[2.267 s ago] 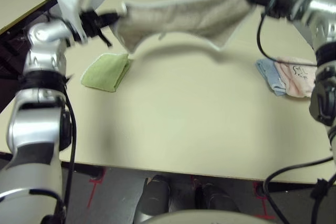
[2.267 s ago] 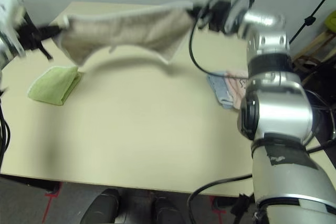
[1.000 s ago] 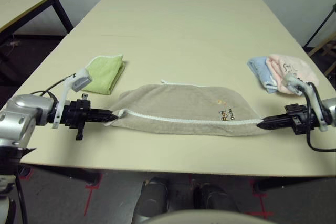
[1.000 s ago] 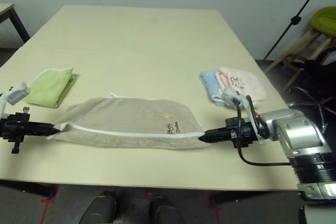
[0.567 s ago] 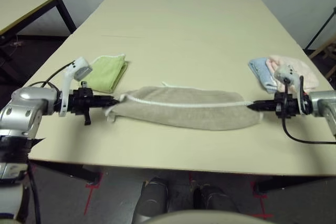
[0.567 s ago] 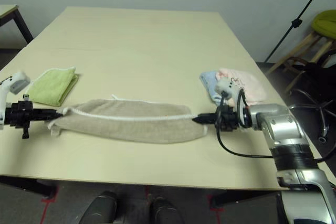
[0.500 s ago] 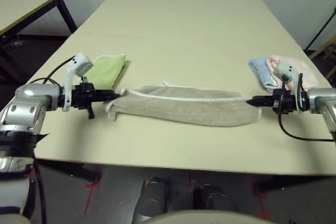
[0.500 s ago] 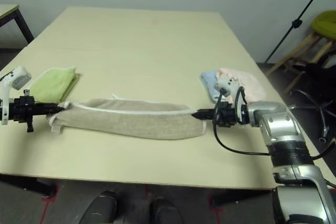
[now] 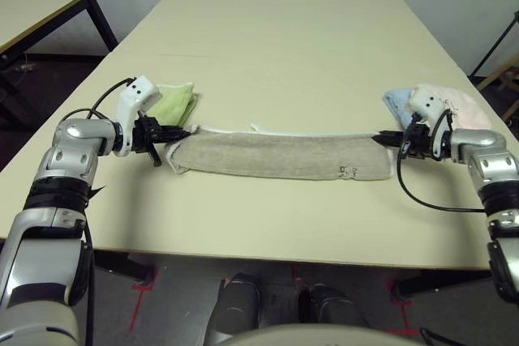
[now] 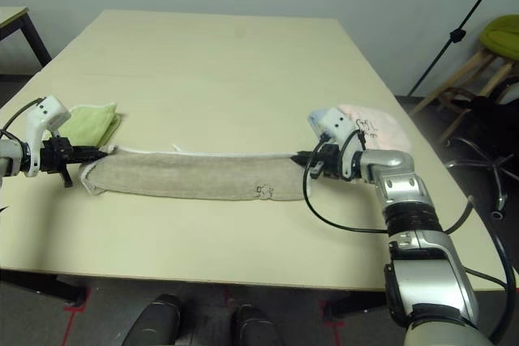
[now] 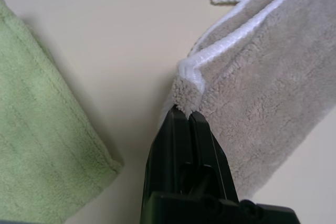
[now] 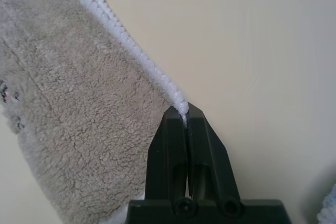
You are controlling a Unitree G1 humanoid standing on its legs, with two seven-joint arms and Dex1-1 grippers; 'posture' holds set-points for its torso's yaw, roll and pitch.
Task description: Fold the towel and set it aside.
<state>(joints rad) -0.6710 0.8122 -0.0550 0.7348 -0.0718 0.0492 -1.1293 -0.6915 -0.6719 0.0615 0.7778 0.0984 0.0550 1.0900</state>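
Terry towel point(image 9: 280, 155) lies folded long between hands; left hand point(image 9: 180, 132) and right hand point(image 9: 383, 139) each clamped on far corners; release both together, keep edging aligned.

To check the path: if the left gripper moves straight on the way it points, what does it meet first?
The towel itself: the left gripper is already shut on its corner and points along its length.

towel point(image 9: 280, 156) across table point(image 9: 284, 46) centre, btwn folded cloths point(image 9: 438, 107) R & green towel point(image 9: 174, 104) L
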